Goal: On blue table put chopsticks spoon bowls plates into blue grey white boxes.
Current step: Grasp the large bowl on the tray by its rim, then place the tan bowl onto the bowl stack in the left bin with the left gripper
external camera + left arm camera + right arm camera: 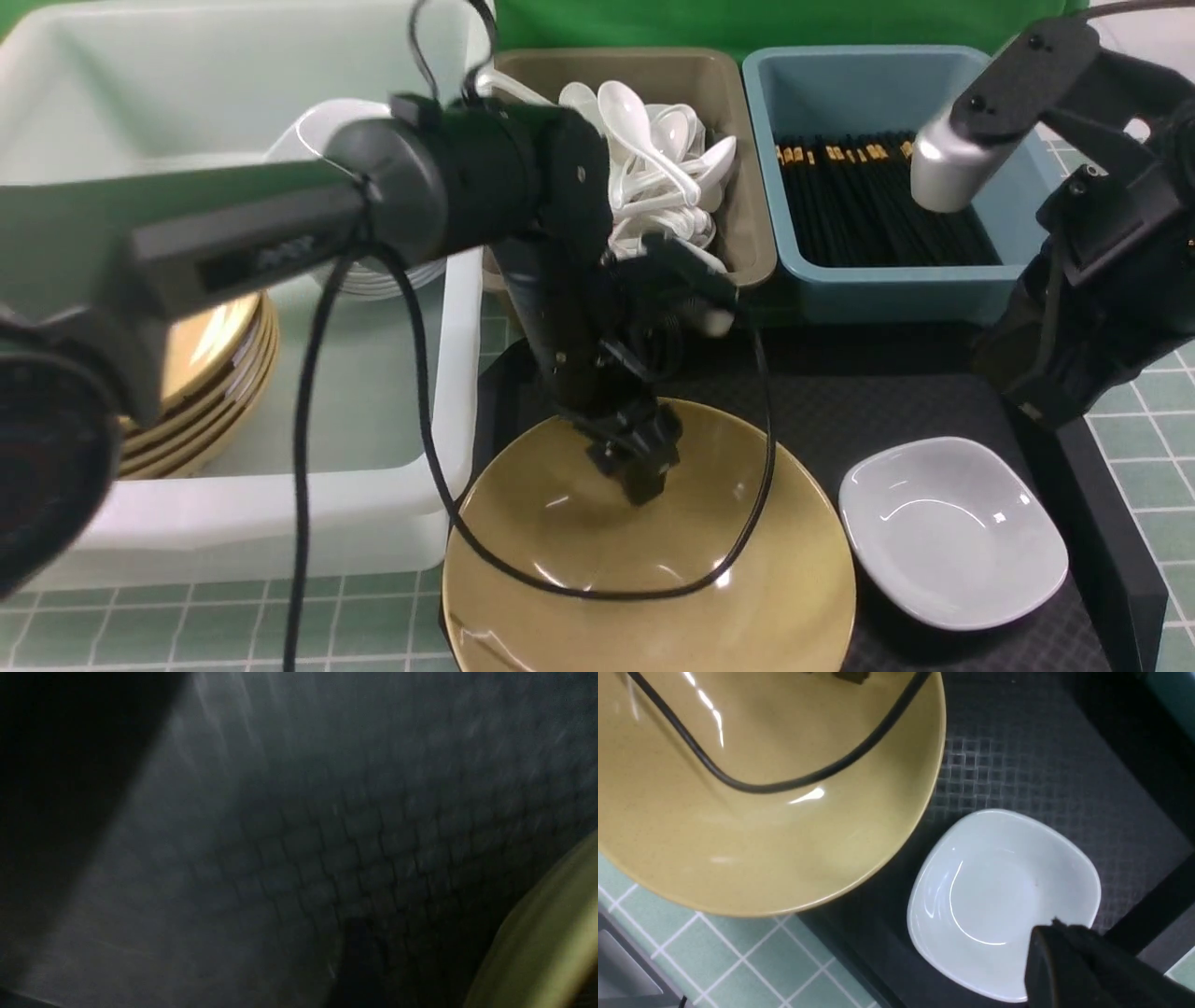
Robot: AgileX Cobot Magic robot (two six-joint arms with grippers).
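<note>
A mustard-tan bowl (pixel 653 569) sits on the black tray, with a small white plate (pixel 952 532) to its right. My left gripper (pixel 639 467) is down at the bowl's far rim. Its wrist view is dark and blurred and shows only the tray texture and the bowl's edge (pixel 551 942), so I cannot make out the jaws. My right gripper (pixel 1055 933) hangs high above the tray's right edge, shut with nothing in it. More bowls (pixel 215 373) and plates (pixel 317 131) lie in the white box (pixel 280 523). Spoons (pixel 653 159) fill the grey box (pixel 747 243). Chopsticks (pixel 868 196) lie in the blue box (pixel 896 289).
The black textured tray (pixel 887 392) lies on the blue table (pixel 1148 439), in front of the grey and blue boxes. My left arm's cable (pixel 597 579) droops across the bowl. The right arm (pixel 1083 271) stands over the tray's right edge.
</note>
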